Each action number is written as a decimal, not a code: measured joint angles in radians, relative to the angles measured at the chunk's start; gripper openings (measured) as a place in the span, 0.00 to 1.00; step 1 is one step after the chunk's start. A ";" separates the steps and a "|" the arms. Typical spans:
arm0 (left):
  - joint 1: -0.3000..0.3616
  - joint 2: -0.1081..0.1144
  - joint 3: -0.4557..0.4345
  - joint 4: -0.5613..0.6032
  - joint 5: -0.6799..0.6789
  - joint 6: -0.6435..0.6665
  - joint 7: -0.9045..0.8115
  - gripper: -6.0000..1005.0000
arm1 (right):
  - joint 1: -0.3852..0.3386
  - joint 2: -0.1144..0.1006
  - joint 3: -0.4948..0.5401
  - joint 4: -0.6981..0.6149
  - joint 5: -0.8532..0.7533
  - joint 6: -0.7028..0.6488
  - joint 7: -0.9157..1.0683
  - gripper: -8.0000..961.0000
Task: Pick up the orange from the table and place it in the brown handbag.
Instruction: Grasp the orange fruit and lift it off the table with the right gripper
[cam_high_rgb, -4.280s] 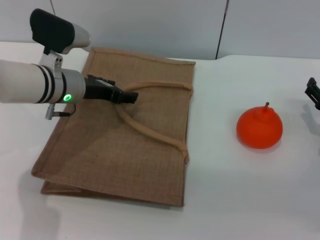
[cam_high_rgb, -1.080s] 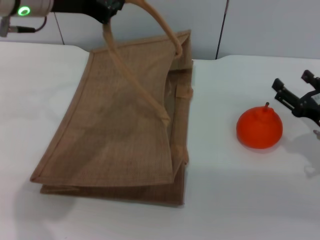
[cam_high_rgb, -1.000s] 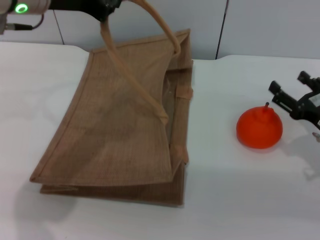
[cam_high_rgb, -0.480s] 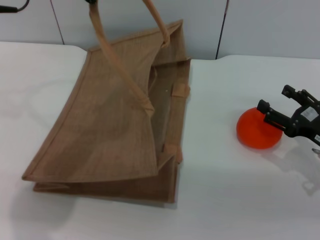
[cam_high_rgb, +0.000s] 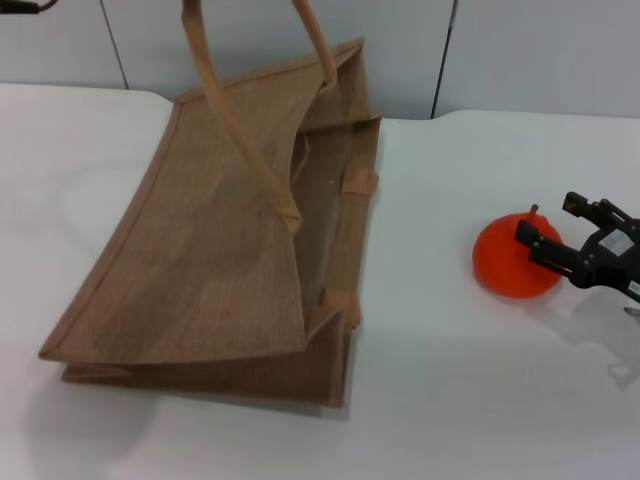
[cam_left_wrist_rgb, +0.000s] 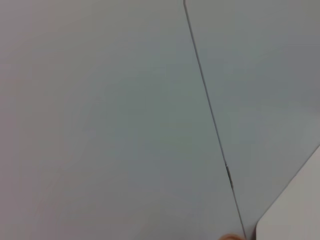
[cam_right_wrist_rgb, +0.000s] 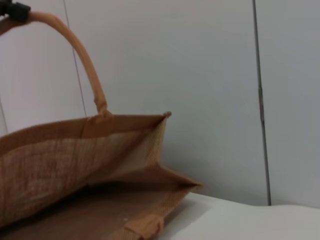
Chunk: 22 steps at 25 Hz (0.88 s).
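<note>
The orange (cam_high_rgb: 500, 268) sits on the white table (cam_high_rgb: 450, 400), right of the brown handbag (cam_high_rgb: 200, 250). My right gripper (cam_high_rgb: 546, 218) is open at the orange's right side; one black finger (cam_high_rgb: 538, 243) overlaps its upper right edge and the other is behind it. One tan handle (cam_high_rgb: 240, 140) is pulled taut upward and runs out of the head view's top, so the bag's mouth gapes toward the orange. In the right wrist view the left gripper (cam_right_wrist_rgb: 12, 10) shows as a black tip shut on that handle (cam_right_wrist_rgb: 85, 60), above the open bag (cam_right_wrist_rgb: 60, 150).
A grey panelled wall (cam_high_rgb: 520, 50) stands behind the table's far edge. The left wrist view shows only that wall (cam_left_wrist_rgb: 125, 110) and a corner of the table (cam_left_wrist_rgb: 295, 215). Bare white tabletop lies between the bag and the orange.
The left gripper has lifted the handle from the flat bag up out of the head view, opening the mouth. The right gripper has come in from the right edge to the orange.
</note>
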 joint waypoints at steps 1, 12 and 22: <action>-0.001 0.000 0.000 0.001 0.000 0.000 0.000 0.12 | 0.000 0.000 -0.002 0.000 0.000 -0.003 0.002 0.93; -0.005 -0.002 -0.001 0.023 0.009 0.000 0.001 0.12 | 0.031 0.002 -0.076 0.006 0.000 -0.083 0.072 0.93; -0.005 -0.002 -0.002 0.027 0.009 0.000 0.001 0.12 | 0.038 0.012 -0.075 0.013 0.011 -0.157 0.073 0.93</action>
